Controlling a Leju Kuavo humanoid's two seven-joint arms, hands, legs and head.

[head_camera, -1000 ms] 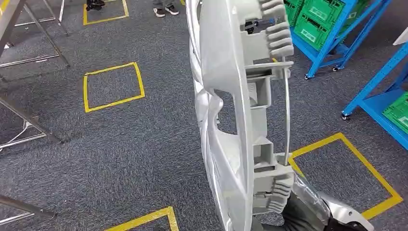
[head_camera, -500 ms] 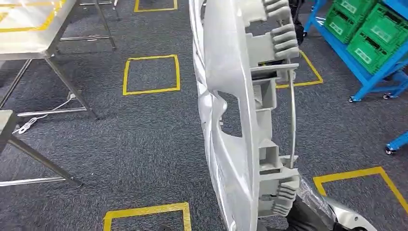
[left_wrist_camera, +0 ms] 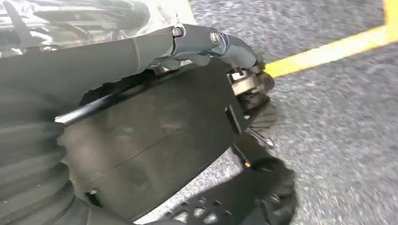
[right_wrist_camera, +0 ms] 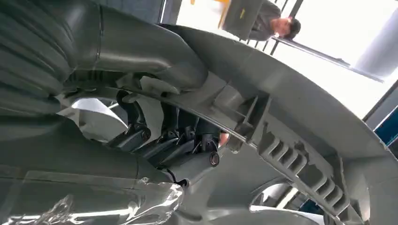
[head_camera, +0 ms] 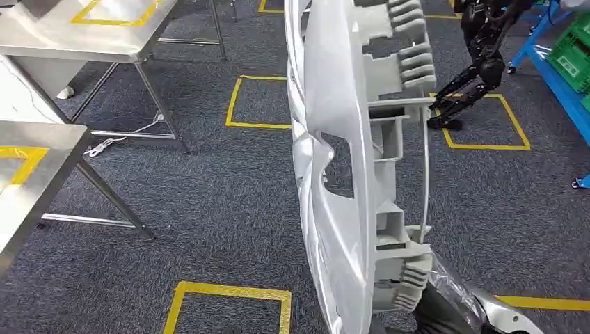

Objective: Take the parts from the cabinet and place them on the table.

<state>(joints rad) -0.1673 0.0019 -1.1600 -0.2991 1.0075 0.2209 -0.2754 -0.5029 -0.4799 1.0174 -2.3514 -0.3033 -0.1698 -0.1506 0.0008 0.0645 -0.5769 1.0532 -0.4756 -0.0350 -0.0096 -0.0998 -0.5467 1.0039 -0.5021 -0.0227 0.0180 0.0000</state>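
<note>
The right hand (right_wrist_camera: 164,136) curls its fingers round the tall grey moulded part (head_camera: 348,174) held upright close ahead, the left hand's (left_wrist_camera: 213,42) grip unclear, and it could clip the steel table (head_camera: 42,149) far left.

The part (head_camera: 348,174) stands upright mid-view above the floor (head_camera: 209,209), tables (head_camera: 42,42) to its left, another robot (head_camera: 480,62) and a rack (head_camera: 563,62) behind to its right.
</note>
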